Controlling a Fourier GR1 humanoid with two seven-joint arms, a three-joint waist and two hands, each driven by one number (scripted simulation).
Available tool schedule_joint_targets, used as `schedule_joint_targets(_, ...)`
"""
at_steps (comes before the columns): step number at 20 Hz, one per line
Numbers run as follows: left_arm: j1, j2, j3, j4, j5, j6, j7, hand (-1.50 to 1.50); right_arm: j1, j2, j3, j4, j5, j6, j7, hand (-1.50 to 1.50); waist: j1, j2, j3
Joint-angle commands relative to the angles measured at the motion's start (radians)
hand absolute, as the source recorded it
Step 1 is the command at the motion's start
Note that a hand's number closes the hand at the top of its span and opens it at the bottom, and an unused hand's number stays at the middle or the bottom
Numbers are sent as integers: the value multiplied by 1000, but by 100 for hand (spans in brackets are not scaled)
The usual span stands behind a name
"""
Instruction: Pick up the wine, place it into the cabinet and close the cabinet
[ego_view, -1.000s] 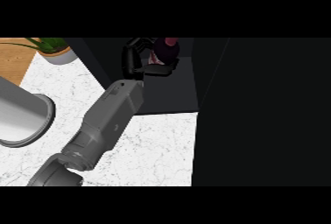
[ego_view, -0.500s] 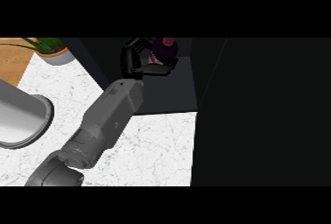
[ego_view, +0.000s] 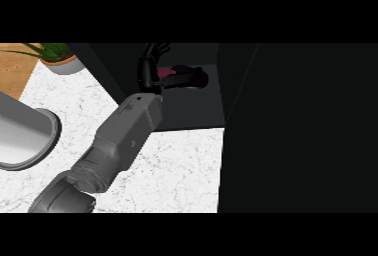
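1. Nearest the lower edge of the head view, a grey forearm (ego_view: 118, 145) rises from the bottom left and slants up and to the right across the white marble-patterned counter top (ego_view: 170, 170).
2. To the forearm's left, at the picture's left edge, sits a large round grey metal vessel (ego_view: 18, 135), cut off by the frame, resting on the counter.
3. The right part of the view is filled by a broad black panel (ego_view: 303, 130), too dark to tell any detail.
4. Beyond the counter's far edge lies the dark open cabinet interior (ego_view: 192, 107), its floor grey-black and bounded by dark walls on both sides.
5. At the forearm's end, the left hand (ego_view: 153, 70) reaches into that cabinet; its black fingers (ego_view: 156, 50) are spread and mostly straight, pointing up and away, rather wide than closed.
6. Just right of the hand, inside the cabinet, is the dark wine bottle with a maroon-pink part (ego_view: 184, 76); the hand's side lies against it, but whether the thumb wraps it cannot be told.
7. Farthest off, at the upper left, a green plant in a pale round pot (ego_view: 63, 61) stands beside a brown wooden surface (ego_view: 15, 70).
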Motion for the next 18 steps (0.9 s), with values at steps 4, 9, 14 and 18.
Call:
schedule_joint_targets(4, 18, 26, -4, 50, -26, 42, -4, -150, -26, -8, -9, -59, -55, -17, 56, -150, -11, 12, -5)
schedule_joint_targets(9, 40, 29, -12, 58, -43, 54, -22, -150, -6, 3, 12, -61, -39, -15, 48, -150, -15, 13, -5)
schedule_joint_targets(14, 69, 12, 9, 35, -32, 43, -68, -150, -39, 21, 33, 1, -3, -23, 4, -150, -1, 13, -5)
schedule_joint_targets(18, 43, 4, 16, 36, -35, 74, -66, -150, -12, -1, 0, -40, -48, -1, 24, -150, -12, 11, -4)
